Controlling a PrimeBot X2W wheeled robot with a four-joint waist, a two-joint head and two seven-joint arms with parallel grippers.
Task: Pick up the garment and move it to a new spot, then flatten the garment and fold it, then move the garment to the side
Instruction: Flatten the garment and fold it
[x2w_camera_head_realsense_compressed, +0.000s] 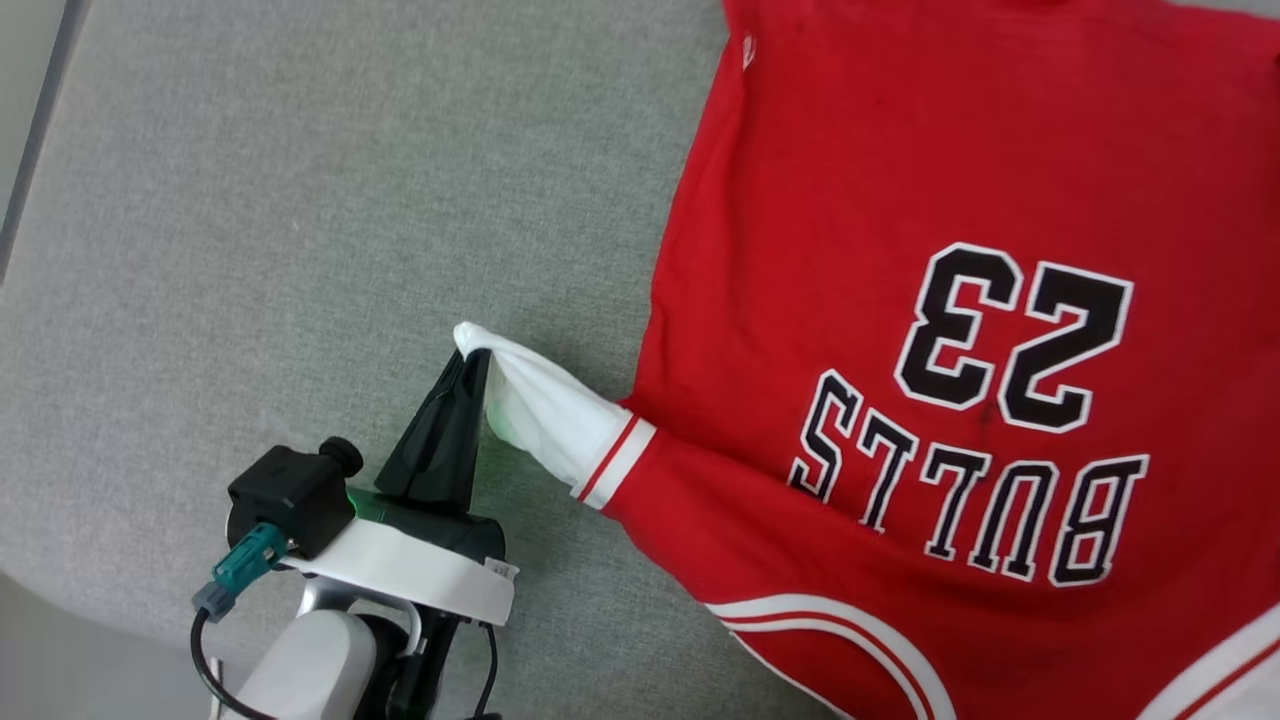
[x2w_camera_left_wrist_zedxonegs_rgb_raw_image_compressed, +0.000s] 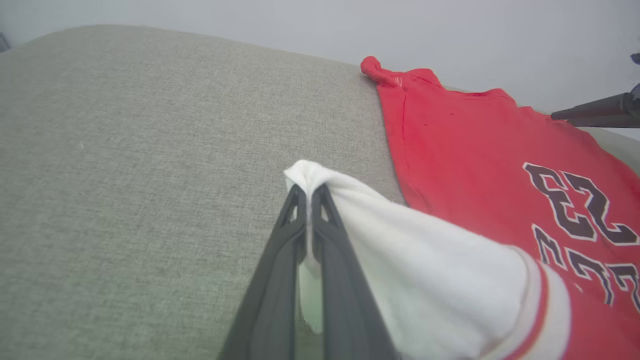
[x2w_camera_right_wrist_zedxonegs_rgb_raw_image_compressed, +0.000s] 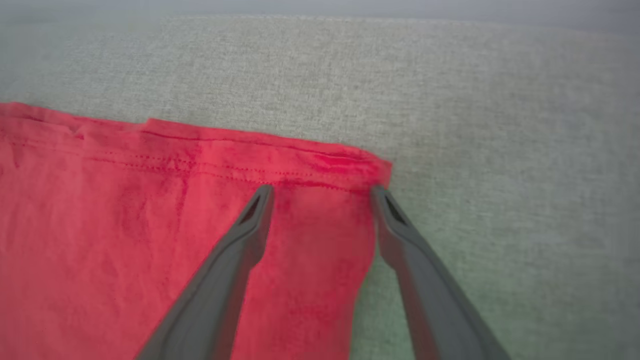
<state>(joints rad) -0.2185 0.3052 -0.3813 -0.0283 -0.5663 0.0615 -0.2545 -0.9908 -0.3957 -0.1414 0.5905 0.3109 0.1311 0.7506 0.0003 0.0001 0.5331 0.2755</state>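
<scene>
Grey fabric surface (x2w_camera_head_realsense_compressed: 250, 200), red BULLS jersey T-shirt (x2w_camera_head_realsense_compressed: 850, 170): left pincer (x2w_camera_head_realsense_compressed: 476, 360) pinching white sleeve (x2w_camera_head_realsense_compressed: 545, 410), right pincer (x2w_camera_right_wrist_zedxonegs_rgb_raw_image_compressed: 321, 192) spread over hem (x2w_camera_right_wrist_zedxonegs_rgb_raw_image_compressed: 240, 150); I'd pull sleeve left, gently

A grey woven surface (x2w_camera_head_realsense_compressed: 300, 200) lies flat. A paler strip (x2w_camera_head_realsense_compressed: 20, 60) runs along its left edge. A plain wall (x2w_camera_left_wrist_zedxonegs_rgb_raw_image_compressed: 300, 25) stands behind.

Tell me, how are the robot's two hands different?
The left hand is shut; the right hand is wide open. The left hand pinches the white sleeve of the shirt; the right hand holds nothing. The left hand is at the sleeve; the right hand is at the red hem. Both have two long dark fingers and are at the same shirt.
</scene>
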